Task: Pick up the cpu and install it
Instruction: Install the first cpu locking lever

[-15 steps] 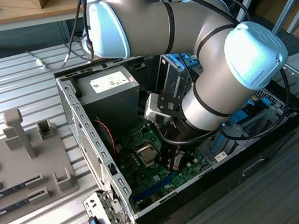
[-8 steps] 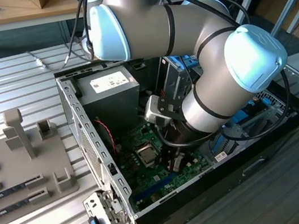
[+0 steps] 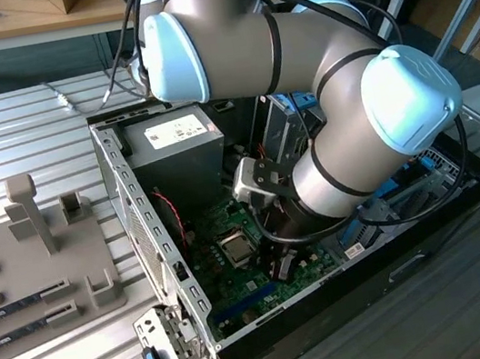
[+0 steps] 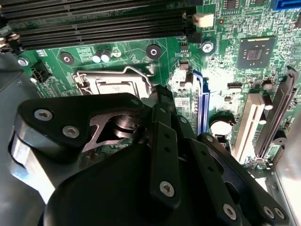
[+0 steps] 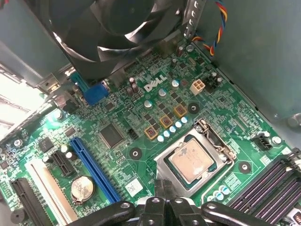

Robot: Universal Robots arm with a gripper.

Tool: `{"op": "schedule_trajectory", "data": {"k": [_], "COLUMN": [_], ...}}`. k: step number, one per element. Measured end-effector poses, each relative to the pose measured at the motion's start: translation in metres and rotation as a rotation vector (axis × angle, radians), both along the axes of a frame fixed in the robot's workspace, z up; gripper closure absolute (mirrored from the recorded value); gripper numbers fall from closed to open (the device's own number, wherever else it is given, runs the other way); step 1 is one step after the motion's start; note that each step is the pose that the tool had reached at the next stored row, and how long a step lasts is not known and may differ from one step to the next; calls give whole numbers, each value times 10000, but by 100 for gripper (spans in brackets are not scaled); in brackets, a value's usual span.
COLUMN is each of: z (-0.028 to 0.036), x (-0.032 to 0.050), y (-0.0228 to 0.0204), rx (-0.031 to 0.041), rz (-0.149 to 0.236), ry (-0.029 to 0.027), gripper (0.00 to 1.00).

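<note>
Nearest the lens in both wrist views is the gripper, its black linkage bulking across the foreground. Its two fingertips are drawn close together with nothing visible between them, so it carries no load. Immediately beyond the fingertips in the first wrist view lies the cpu, silvery top upward, flat within the metal frame of the socket on the green board. Whether the frame and its lever are clamped down cannot be determined. In the exterior view the arm reaches down into the open computer case. There the cpu sits just beside the gripper, toward the exterior view's left and slightly farther back, with a small gap and no contact. The chip is square and offers no long axis. Its edges run parallel to the socket frame and skew to the line across which the fingertips close, judged from the first wrist view. The memory slots flank the socket on one side, while the blue slot and the coin battery lie on the other. The fan stands beyond the board's far edge. Judgement: placement appears done, the chip resting in its seat and the gripper hovering alongside, unloaded.
</note>
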State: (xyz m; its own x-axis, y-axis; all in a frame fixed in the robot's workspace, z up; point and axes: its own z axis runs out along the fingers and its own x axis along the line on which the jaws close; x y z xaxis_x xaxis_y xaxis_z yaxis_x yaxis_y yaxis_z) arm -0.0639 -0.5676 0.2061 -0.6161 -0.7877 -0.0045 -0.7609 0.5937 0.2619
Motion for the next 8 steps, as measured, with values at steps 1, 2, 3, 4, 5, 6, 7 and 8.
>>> {"op": "schedule_trajectory", "data": {"k": [1, 2, 3, 4, 5, 6, 7, 8], "z": [-3, -5, -7, -10, -10, -9, -8, -8], "x": [4, 11, 21, 33, 38, 39, 39, 40], "y": [0, 0, 0, 3, 5, 7, 12, 19], "rx": [-4, -3, -1, 7, 13, 21, 28, 34], "rz": [-1, 1, 1, 3, 6, 6, 6, 8], "ry": [5, 7, 11, 16, 18, 19, 19, 19], "gripper": [89, 89, 89, 89, 89, 89, 89, 89]}}
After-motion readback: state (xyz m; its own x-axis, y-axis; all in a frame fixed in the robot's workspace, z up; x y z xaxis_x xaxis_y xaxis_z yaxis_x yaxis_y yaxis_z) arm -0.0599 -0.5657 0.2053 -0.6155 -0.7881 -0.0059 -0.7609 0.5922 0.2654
